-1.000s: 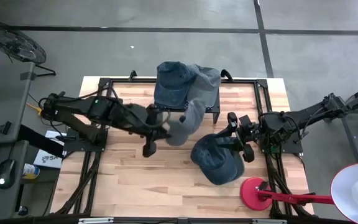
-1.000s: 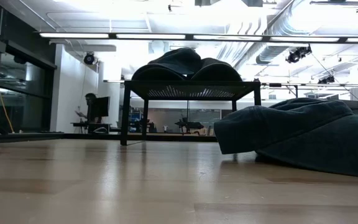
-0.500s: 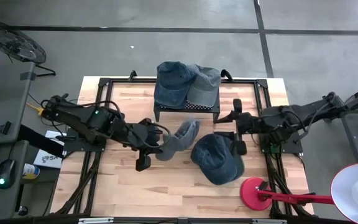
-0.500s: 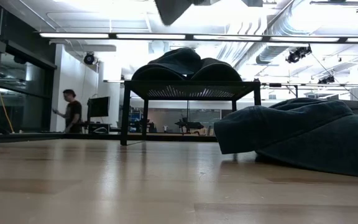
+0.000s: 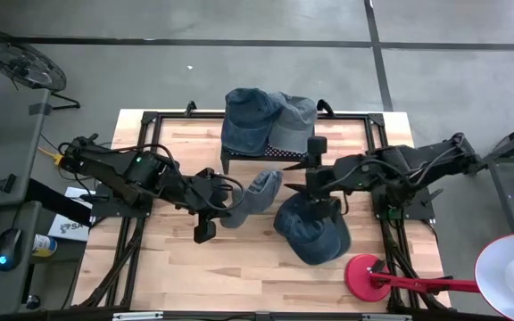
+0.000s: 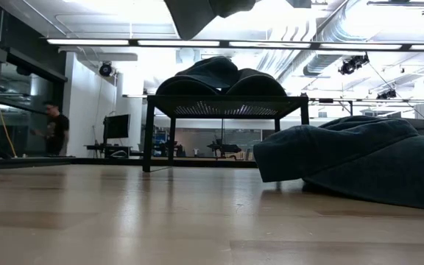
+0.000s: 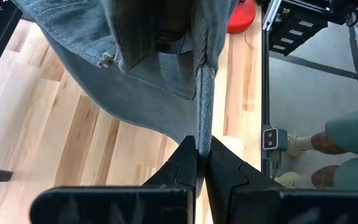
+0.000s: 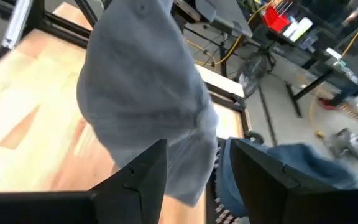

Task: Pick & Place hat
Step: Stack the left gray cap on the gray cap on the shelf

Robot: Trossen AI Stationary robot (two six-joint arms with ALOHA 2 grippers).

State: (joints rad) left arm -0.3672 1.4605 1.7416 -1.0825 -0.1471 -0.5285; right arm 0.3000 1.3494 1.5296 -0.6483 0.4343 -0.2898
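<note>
My left gripper [image 5: 227,203] is shut on a pale denim hat [image 5: 255,193], held above the middle of the table; its dark outline shows at the low view's top [image 6: 201,13]. My right gripper [image 5: 308,176] is open and points toward the table's left, just right of that hat, without touching it. In the right wrist view the hat [image 8: 145,102] fills the space ahead of the spread fingers [image 8: 138,177]. A darker denim hat [image 5: 310,229] lies crown up on the table below the right gripper. Two more hats [image 5: 266,120] sit on a black rack [image 5: 306,156]. My left gripper pinches the hat's thin edge [image 7: 202,140] between its two fingers [image 7: 182,165]. The fingers slant steeply down from the table's left side. The hat is lifted clear of the table and stretches away from the fingertips toward the right arm.
The black rack stands at the table's far middle on thin legs [image 6: 149,132]. A red round stand base [image 5: 364,272] sits at the near right corner. Bare wood [image 5: 177,259] lies at the near left. A person [image 6: 54,129] walks in the room behind.
My left gripper has drawn back toward the table's left and near edge, pulling the pale hat away from the rack until it hangs free over the table's middle. My right gripper has moved left toward that hat, staying open.
</note>
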